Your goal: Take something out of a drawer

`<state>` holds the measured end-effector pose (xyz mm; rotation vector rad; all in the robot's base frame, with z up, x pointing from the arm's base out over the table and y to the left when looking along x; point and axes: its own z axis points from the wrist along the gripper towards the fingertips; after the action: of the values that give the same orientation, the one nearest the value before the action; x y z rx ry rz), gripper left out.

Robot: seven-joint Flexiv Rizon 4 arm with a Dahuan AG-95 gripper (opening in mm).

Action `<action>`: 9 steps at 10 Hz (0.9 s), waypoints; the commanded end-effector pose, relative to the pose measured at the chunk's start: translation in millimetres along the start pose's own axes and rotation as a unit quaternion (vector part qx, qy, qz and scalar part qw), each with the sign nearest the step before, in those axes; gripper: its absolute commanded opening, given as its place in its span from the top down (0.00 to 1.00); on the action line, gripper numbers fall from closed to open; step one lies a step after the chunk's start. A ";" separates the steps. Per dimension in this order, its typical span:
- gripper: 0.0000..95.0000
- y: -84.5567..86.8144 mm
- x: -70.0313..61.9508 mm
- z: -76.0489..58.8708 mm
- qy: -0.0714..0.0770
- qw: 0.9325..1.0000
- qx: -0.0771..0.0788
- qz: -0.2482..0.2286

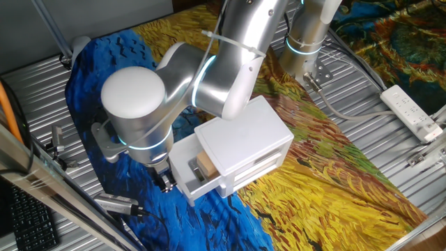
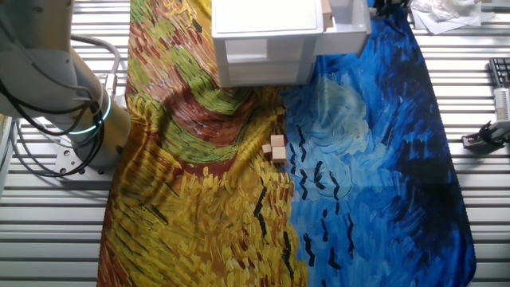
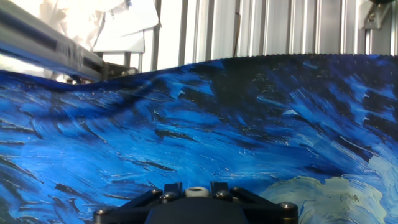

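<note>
Nowhere readable writing — wooden block (image 1: 205, 164) inside open drawer (image 1: 187, 169).

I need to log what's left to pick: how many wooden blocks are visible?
3 or more: one wooden block sits in the open drawer; a cluster of at least two lies on the cloth before the cabinet. Others may be hidden.
</note>
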<state>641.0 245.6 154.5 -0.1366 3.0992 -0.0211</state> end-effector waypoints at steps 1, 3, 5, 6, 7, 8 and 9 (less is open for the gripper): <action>1.00 -1.8 -1.7 -0.9 -0.001 1.000 -0.001 -0.001; 1.00 -3.2 -6.9 -3.2 0.001 1.000 -0.002 -0.001; 1.00 -2.8 -10.1 -1.5 0.001 1.000 -0.002 -0.001; 1.00 -2.3 -12.1 -0.2 0.001 1.000 -0.002 -0.001; 1.00 -1.8 -13.8 0.1 0.002 1.000 -0.001 -0.002; 1.00 -1.7 -15.2 -0.1 0.003 1.000 -0.001 -0.001; 1.00 -2.1 -17.6 -0.3 0.004 1.000 -0.002 -0.002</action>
<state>659.0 244.4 155.2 -0.1414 3.1035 -0.0167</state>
